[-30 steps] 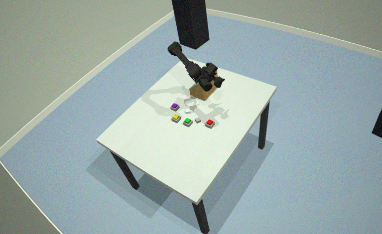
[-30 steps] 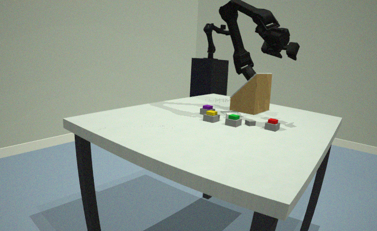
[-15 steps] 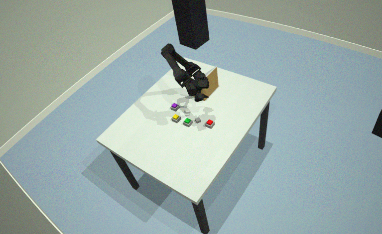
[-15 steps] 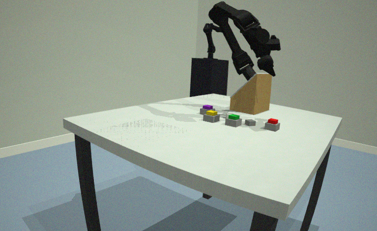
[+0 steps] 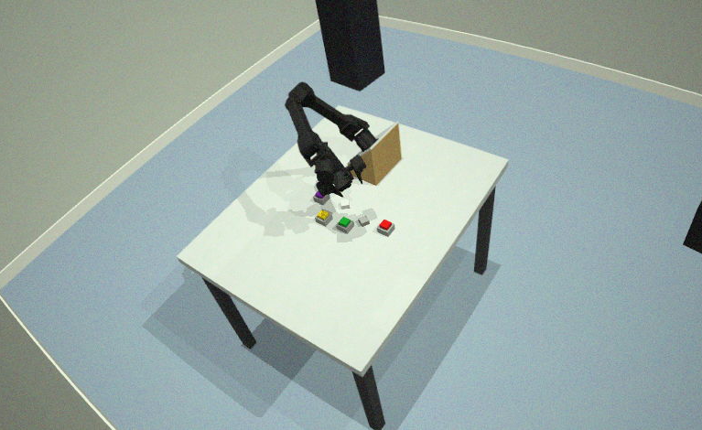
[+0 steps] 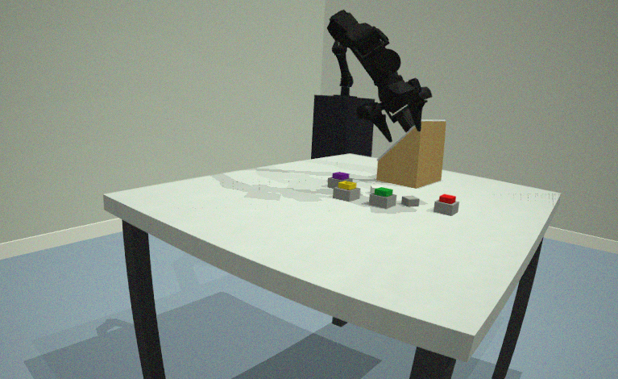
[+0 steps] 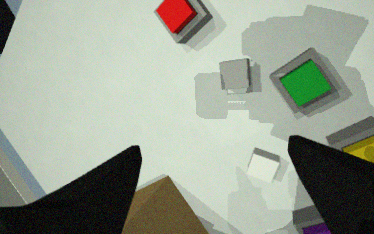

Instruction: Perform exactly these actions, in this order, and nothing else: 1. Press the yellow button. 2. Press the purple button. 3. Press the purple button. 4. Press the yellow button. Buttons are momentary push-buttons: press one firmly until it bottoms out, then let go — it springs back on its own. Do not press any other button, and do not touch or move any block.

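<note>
The yellow button stands on a grey base; a finger covers part of it in the wrist view. The purple button stands on its grey base behind it; the arm partly covers it in the top view, and only its edge shows low in the wrist view. Both caps stand raised in the exterior view. My gripper is open and empty, above the table, and touches no button. In the wrist view both buttons are at the right finger's side.
A green button is beside the yellow one. A red button stands farther off. A grey block lies between them. A white block and a wooden wedge are near the arm.
</note>
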`<control>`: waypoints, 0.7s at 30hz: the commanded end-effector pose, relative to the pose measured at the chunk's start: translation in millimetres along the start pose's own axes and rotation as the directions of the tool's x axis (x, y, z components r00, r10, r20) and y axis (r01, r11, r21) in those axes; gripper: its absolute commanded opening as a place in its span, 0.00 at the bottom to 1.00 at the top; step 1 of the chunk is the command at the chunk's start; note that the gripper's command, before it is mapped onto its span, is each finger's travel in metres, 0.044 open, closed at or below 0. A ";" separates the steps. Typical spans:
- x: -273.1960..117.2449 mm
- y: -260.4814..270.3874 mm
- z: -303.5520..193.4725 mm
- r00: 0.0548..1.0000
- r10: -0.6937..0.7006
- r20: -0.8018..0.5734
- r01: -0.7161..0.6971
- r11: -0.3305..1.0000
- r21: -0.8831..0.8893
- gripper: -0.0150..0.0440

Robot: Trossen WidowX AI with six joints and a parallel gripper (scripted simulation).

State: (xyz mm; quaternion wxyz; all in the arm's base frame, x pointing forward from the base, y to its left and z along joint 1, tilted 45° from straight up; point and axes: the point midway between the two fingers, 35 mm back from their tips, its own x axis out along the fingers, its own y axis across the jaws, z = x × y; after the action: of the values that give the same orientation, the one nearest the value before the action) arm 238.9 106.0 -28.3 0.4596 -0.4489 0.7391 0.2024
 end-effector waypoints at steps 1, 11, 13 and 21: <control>-5.1 -71.3 -30.7 0.973 -0.229 -0.033 0.209 0.807 0.553 0.93; -10.1 -111.7 -56.7 0.931 -0.352 -0.099 0.282 0.519 0.807 0.93; -10.1 -111.7 -56.7 0.931 -0.352 -0.099 0.282 0.519 0.807 0.93; -10.1 -111.7 -56.7 0.931 -0.352 -0.099 0.282 0.519 0.807 0.93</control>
State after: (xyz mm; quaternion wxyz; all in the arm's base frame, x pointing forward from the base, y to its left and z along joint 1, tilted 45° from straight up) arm 306.6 15.2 18.9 0.6651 -0.3131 0.6423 -0.2170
